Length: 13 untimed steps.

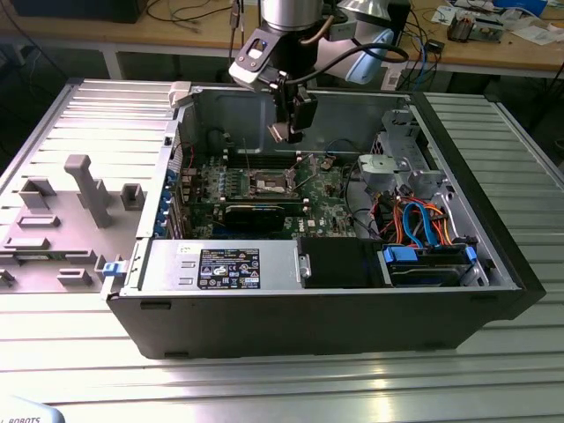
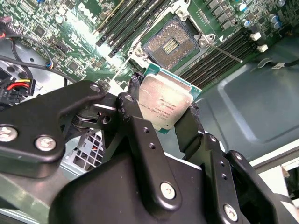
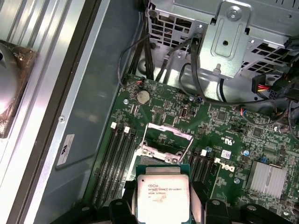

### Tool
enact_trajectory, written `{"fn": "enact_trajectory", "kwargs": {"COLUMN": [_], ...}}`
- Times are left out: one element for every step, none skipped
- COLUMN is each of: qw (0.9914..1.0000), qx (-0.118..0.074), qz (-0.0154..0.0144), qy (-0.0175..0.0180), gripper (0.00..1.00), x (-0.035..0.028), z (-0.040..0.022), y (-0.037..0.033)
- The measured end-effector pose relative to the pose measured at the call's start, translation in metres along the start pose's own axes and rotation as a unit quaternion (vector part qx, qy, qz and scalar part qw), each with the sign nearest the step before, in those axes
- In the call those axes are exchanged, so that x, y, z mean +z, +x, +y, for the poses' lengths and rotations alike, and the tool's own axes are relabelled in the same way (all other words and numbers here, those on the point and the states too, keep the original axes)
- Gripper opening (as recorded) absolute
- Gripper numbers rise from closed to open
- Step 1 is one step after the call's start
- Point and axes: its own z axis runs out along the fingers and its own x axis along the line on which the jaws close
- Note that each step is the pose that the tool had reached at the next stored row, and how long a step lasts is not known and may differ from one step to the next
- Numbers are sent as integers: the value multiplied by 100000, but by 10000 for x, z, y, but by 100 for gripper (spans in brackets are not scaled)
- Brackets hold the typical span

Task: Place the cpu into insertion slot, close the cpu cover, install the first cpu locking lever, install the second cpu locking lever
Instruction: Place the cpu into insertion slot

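My gripper point(image 1: 287, 126) hangs above the motherboard inside the open computer case, shut on the cpu point(image 1: 280, 133). In both wrist views the cpu point(image 2: 163, 103) point(image 3: 161, 196) shows its silver-grey top, pinched at two opposite edges by the black fingers point(image 2: 132, 88). The insertion slot point(image 2: 170, 44) point(image 1: 269, 183) lies open below it, its dark centre bare, with a gap of air between chip and socket. The cpu cover point(image 3: 169, 138) stands raised at the slot's side towards the drive cage. One thin locking lever point(image 2: 225, 51) sticks out free beside the slot.
Memory slots point(image 3: 117, 158) flank the socket. A finned heat sink point(image 3: 267, 179), a metal drive cage point(image 3: 224, 37) and cables point(image 1: 414, 220) sit nearby. A long black card point(image 1: 256, 214) lies in front of the socket. A grey fixture point(image 1: 81, 189) stands on the exterior view's left.
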Motion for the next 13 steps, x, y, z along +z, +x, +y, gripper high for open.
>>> {"fn": "enact_trajectory", "kwargs": {"qw": [100000,100000,100000,100000,100000,100000,100000,100000,100000,100000,100000,100000,99999], "qx": [17,24,28,33,37,43,44,53,58,69,72,173,423], "qz": [-3,-5,-6,-7,-6,-8,-7,-9,-10,-2,-9,-15,-38], "qy": [1,2,3,1,3,2,1,2,3,-6,-2,0,-1], "gripper": [54,54,54,54,54,54,54,54,54,54,54,54,54], "x": [0,0,0,0,0,0,0,1,3,8,16,26,36], "z": [0,0,0,0,0,0,0,0,-2,-6,-12,-17,-21], "y": [0,0,0,0,0,0,0,1,1,3,3,5,6]}}
